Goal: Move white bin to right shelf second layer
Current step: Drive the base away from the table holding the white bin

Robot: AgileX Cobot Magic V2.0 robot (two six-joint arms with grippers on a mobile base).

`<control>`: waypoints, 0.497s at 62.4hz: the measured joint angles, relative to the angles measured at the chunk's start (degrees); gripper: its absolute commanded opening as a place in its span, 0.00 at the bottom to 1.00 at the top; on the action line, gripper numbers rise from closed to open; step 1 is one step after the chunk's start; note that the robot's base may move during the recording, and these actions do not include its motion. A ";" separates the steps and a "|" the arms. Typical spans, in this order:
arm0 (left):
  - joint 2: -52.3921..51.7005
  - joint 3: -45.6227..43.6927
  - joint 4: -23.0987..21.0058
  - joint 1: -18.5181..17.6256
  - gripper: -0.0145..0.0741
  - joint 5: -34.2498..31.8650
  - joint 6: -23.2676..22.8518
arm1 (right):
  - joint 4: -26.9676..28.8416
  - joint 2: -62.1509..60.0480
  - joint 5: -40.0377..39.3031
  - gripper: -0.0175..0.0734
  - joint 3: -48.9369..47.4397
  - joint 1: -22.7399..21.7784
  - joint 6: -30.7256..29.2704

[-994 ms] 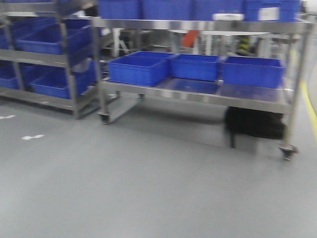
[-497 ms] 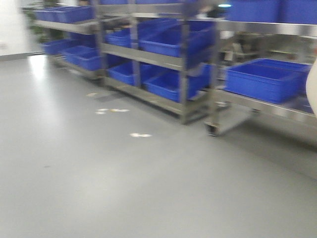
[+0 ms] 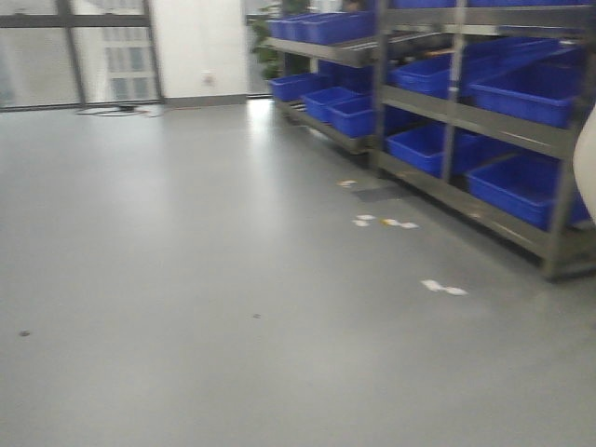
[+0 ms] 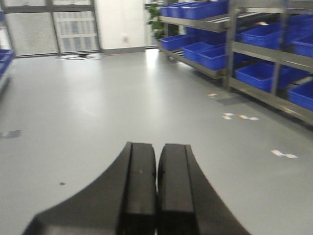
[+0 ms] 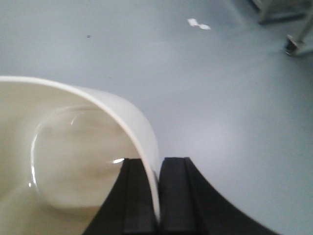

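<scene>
The white bin is a glossy cream tub that fills the left of the right wrist view. My right gripper is shut on its rim, one finger inside the wall and one outside, and holds it above the grey floor. A sliver of the bin shows at the right edge of the front view. My left gripper is shut and empty, pointing over the floor. The roller shelf level named in the task is not recognisable in these views.
Steel racks with several blue crates run along the right side. White tape marks lie on the grey floor. A window wall stands at the far back. A caster shows in the right wrist view.
The front view has swung left: the trolley with blue crates has left the frame, and the long racks and window wall have come in. The bin edge stays at the right.
</scene>
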 measured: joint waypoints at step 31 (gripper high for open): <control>0.00 0.00 0.00 0.00 0.26 0.00 0.00 | 0.00 0.00 0.00 0.25 0.00 0.00 0.00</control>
